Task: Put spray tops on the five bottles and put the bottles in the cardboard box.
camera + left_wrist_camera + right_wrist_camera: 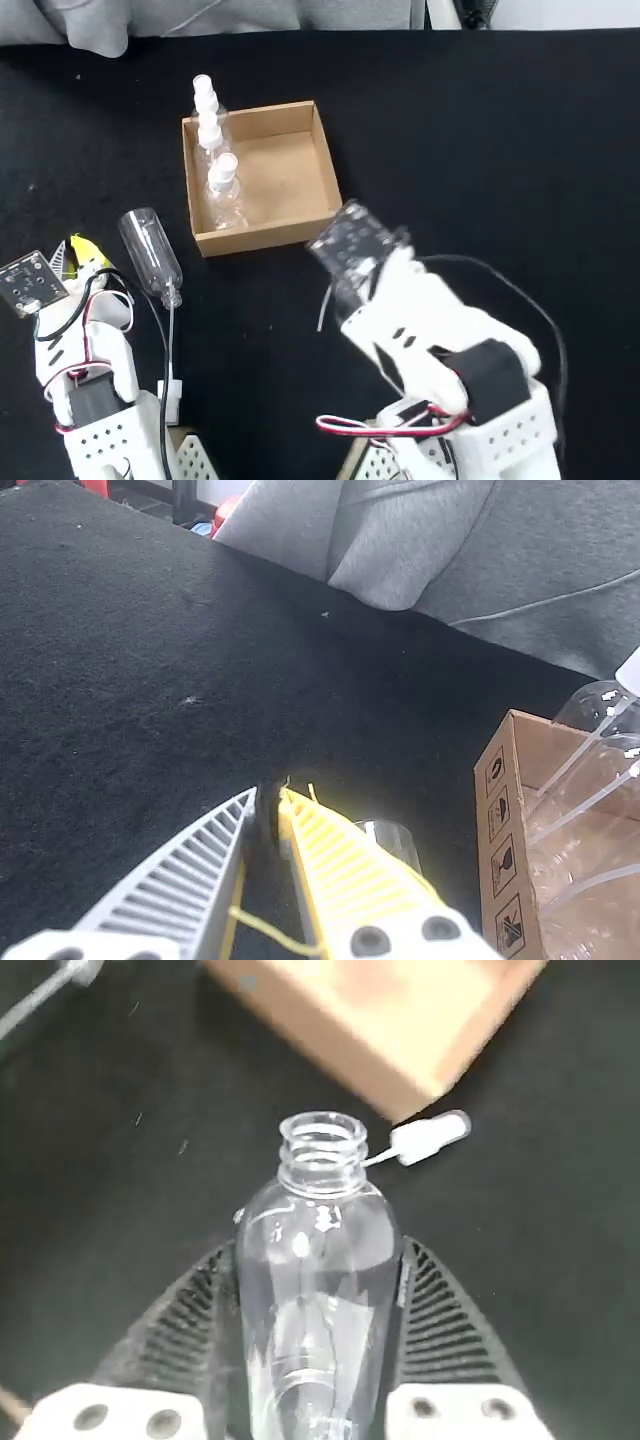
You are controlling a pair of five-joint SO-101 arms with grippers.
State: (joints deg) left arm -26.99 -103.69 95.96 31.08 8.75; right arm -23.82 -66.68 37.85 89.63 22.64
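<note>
The left gripper (267,798) is held low over the table, fingers drawn together on nothing, and a loose bottle (150,250) is laid just beside it, neck toward the arms' bases. Three capped bottles (222,185) are kept against the left wall of the box (325,165). The right gripper (318,1248) is clamped on an open bottle (315,1210), neck aimed near the box corner. A top (430,1138) is laid just past that neck, so it is judged nearer the occupied right arm and well apart from the free left.

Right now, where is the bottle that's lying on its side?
In the high view the bottle lies at the left of the table, between the left gripper and the cardboard box.
</note>
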